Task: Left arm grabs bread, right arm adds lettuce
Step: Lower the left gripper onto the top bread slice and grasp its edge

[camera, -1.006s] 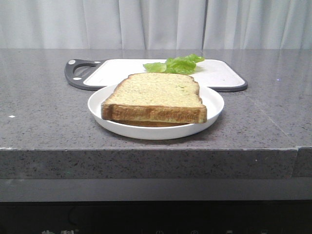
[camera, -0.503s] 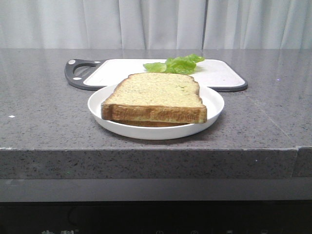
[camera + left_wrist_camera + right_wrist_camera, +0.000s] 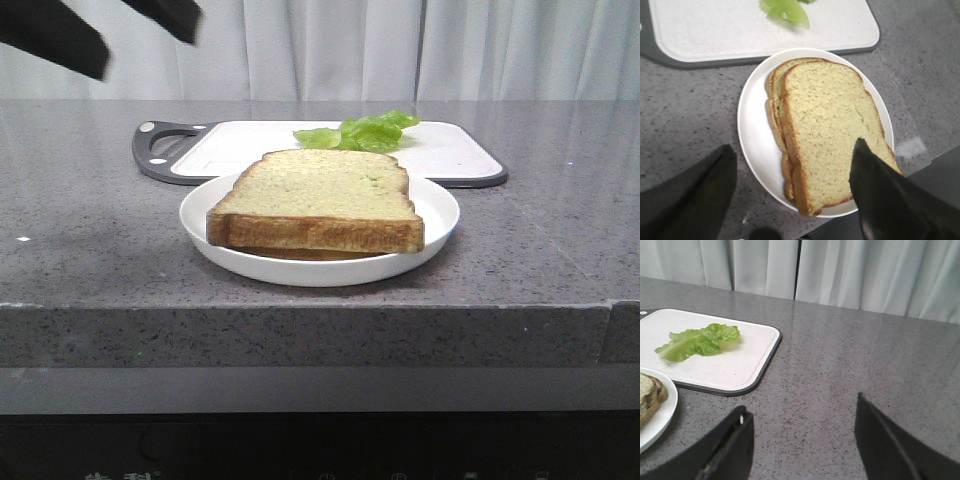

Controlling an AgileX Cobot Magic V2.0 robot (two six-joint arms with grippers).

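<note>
The bread (image 3: 320, 195) is a thick tan slice lying on a second slice on a white plate (image 3: 440, 205) near the counter's front. In the left wrist view the bread (image 3: 825, 125) fills most of the plate (image 3: 752, 130). My left gripper (image 3: 794, 145) is open and empty up and to the left of the bread. Its black fingers (image 3: 60, 38) show in the front view's top left corner. The lettuce (image 3: 360, 132) lies on the white cutting board (image 3: 250, 148) behind the plate. My right gripper (image 3: 801, 405) is open and empty over bare counter, to the right of the lettuce (image 3: 697, 342).
The cutting board (image 3: 740, 365) has a dark rim and a handle (image 3: 160, 150) at its left end. The plate's edge (image 3: 662, 415) shows in the right wrist view. Grey curtains hang behind the counter. The counter's front edge runs just before the plate.
My left gripper's fingers have come into the front view at the top left. The bread, plate and lettuce have not moved.
</note>
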